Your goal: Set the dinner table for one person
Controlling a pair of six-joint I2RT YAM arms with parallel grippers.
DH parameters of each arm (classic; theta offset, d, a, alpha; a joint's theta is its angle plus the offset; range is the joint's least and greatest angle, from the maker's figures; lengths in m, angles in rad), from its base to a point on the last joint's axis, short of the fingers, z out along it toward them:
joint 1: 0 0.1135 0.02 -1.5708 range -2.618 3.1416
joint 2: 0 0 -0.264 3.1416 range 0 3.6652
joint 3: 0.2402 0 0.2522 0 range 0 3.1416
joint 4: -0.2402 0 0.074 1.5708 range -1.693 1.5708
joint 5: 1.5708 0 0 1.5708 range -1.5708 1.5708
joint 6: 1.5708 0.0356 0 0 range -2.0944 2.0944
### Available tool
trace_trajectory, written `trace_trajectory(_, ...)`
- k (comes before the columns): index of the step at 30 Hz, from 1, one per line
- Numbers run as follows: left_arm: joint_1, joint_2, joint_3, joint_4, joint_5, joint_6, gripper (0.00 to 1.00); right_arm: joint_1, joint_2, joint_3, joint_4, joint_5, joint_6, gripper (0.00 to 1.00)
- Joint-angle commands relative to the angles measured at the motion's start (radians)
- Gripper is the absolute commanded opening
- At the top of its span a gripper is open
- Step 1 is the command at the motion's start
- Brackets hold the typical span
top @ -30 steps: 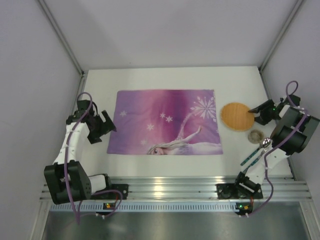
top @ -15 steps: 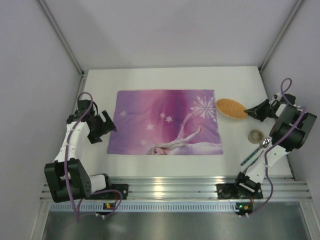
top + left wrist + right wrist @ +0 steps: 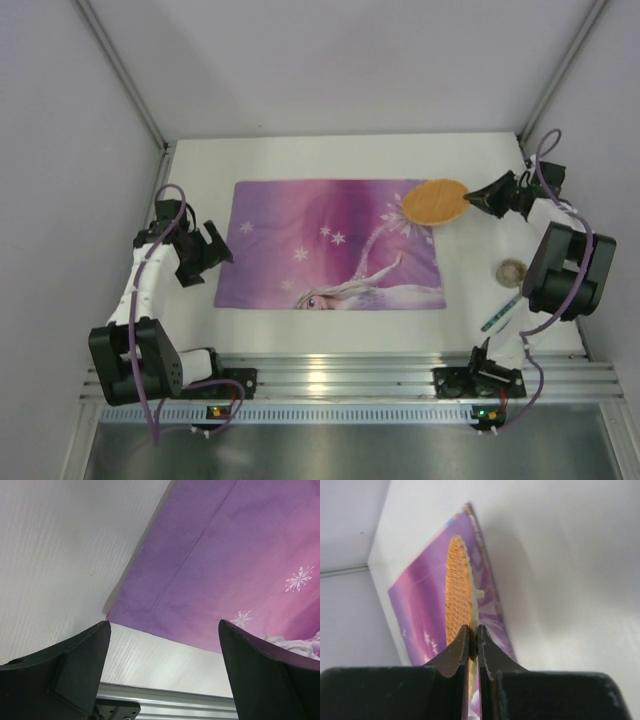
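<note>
The right pincer (image 3: 472, 199) is pressed together on the rim of a thin orange woven disc (image 3: 435, 202), gripping it at the disc's 3 o'clock edge. In the right wrist view the disc (image 3: 457, 587) shows edge-on between the closed fingers (image 3: 455, 652). A rim pinch is probably the only workable hold on something this flat.

From above, the disc overlaps the 2 o'clock corner of the purple snowflake placemat (image 3: 330, 245) and seems to be held clear of the cloth. It looks bound for the middle of the mat as the base of the setting.

The placemat lies at the centre of the white worktop (image 3: 300, 155), which fills the booth floor with its ribbed aluminium rail (image 3: 330, 375) along the 6 o'clock edge.

The left pincer (image 3: 212, 255) is spread wide and empty. It hovers at the mat's 9 o'clock edge, near the corner (image 3: 107, 614), perhaps placed to steady the cloth.

At 4 o'clock of the mat wait a small pale round item (image 3: 513, 270) and a green-handled piece of cutlery (image 3: 498, 314), partly hidden by the right arm.
</note>
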Motion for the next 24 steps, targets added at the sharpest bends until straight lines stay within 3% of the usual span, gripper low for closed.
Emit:
trace_trajectory(1, -0.007, -0.035, -0.003, 0.03, 0.0, 0.008, 0.94, 0.054, -0.122, -0.013, 0.19, -0.061, 0.187, 0.0)
trace_trajectory(5, -0.019, -0.048, -0.006, 0.036, -0.001, 0.003, 0.94, 0.198, -0.151, 0.009, 0.233, -0.069, 0.253, 0.0)
trace_trajectory(8, -0.024, -0.061, -0.006, 0.037, -0.003, 0.002, 0.94, 0.415, -0.159, 0.014, 0.235, -0.016, 0.273, 0.0)
trace_trajectory(15, -0.033, -0.077, -0.006, 0.034, -0.009, 0.002, 0.94, 0.699, -0.022, 0.016, 0.365, 0.069, 0.394, 0.0)
trace_trajectory(24, -0.036, -0.101, -0.009, 0.04, -0.014, -0.001, 0.94, 0.766, 0.099, 0.011, 0.37, 0.141, 0.413, 0.0)
